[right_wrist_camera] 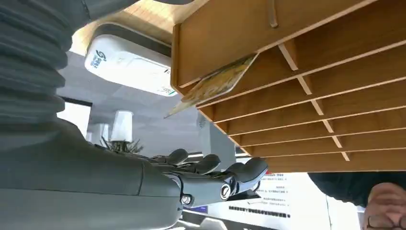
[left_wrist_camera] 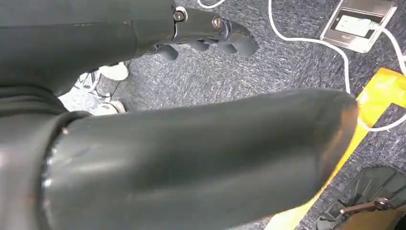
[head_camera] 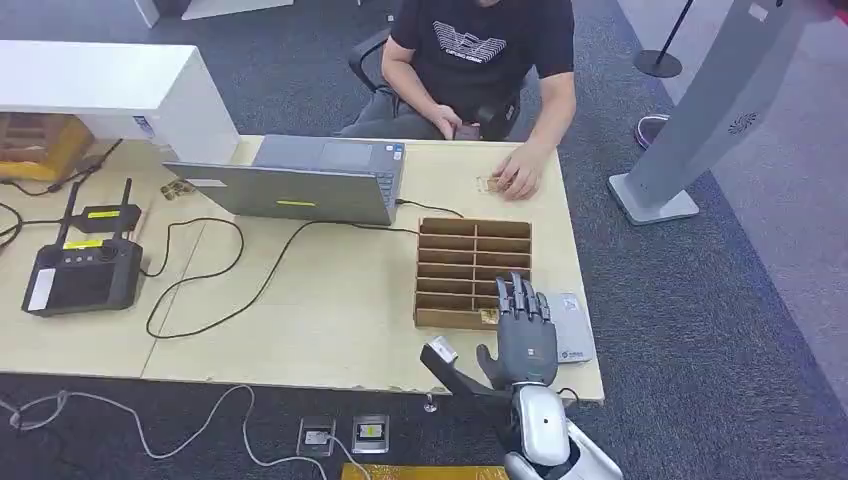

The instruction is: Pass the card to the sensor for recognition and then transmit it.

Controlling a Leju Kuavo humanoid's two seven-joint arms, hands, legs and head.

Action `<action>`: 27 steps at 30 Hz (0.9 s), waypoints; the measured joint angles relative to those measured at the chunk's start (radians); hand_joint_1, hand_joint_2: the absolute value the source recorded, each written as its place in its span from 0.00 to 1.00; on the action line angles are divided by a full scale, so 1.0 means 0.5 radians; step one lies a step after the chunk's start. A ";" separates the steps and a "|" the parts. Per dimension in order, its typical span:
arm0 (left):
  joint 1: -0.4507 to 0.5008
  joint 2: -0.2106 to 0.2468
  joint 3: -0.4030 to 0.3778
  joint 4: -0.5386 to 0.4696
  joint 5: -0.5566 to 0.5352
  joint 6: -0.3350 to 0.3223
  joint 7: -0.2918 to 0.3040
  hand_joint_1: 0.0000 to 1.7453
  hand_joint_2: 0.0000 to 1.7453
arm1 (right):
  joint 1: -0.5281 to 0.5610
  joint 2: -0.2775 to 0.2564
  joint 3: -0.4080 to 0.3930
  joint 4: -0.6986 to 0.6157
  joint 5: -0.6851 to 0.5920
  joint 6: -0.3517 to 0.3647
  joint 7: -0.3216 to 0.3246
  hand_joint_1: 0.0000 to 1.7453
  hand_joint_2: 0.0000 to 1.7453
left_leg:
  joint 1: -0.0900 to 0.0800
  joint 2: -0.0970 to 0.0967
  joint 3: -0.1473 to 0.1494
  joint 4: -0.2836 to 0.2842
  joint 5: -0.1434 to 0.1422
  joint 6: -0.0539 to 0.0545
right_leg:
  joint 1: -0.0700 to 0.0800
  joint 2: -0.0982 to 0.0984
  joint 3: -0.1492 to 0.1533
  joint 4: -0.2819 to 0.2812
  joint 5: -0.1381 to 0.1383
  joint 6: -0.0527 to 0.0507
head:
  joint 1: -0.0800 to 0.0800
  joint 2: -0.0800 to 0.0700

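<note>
One yellowish patterned card (right_wrist_camera: 218,84) is sticking out of the nearest slot of the brown wooden compartment rack (head_camera: 470,270), tilted with its edge poking past the rim, presumably so it's easy to pinch out. The right robot hand (head_camera: 522,335) hovers right at that front corner, fingers spread and straight, holding nothing yet, so I'd say it's lining up for the grab. Just beside the rack lies the flat grey-white card reader (head_camera: 568,330), which is probably the sensor, parked close so the swipe is a short hop. The left robot hand (left_wrist_camera: 210,31) hangs down toward the carpet with fingers extended and nothing in them, clearly sitting this one out. Across the pale wooden table (head_camera: 330,310), a person in a black T-shirt (head_camera: 480,50) rests a hand near another small card (head_camera: 488,184), maybe waiting for the handover.
</note>
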 joint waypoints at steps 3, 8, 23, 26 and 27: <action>-0.001 -0.001 0.005 0.001 -0.011 -0.002 0.000 0.00 0.00 | -0.001 -0.001 0.005 0.016 0.006 0.000 0.009 0.00 1.00 | 0.000 0.000 0.000 0.000 0.000 0.000 | 0.000 0.000 0.000 0.000 0.000 0.000 | 0.001 0.000; -0.002 -0.002 0.022 0.001 -0.025 -0.002 0.000 0.00 0.00 | -0.003 0.000 0.008 0.043 0.005 0.003 0.011 0.16 1.00 | 0.000 0.000 0.000 0.000 0.000 0.000 | 0.000 0.000 0.000 0.000 0.000 0.000 | 0.001 0.000; -0.013 -0.014 0.037 0.015 -0.069 -0.021 0.000 0.00 0.00 | -0.017 0.001 0.008 0.071 0.013 0.035 0.037 1.00 1.00 | 0.000 0.000 0.000 0.000 0.000 0.000 | 0.000 0.000 0.000 0.000 0.000 0.000 | 0.000 0.000; -0.019 -0.018 0.041 0.020 -0.084 -0.024 0.000 0.00 0.00 | -0.032 0.001 0.006 0.071 0.030 0.051 0.040 1.00 1.00 | 0.000 0.000 0.001 0.000 0.000 0.000 | 0.000 0.000 0.001 0.000 0.000 0.000 | 0.001 0.000; -0.021 -0.020 0.044 0.021 -0.089 -0.026 0.000 0.00 0.00 | -0.032 0.001 0.006 0.071 0.032 0.053 0.040 1.00 1.00 | 0.000 0.000 0.001 0.000 0.000 0.000 | 0.000 0.000 0.001 0.000 0.000 0.000 | 0.001 0.000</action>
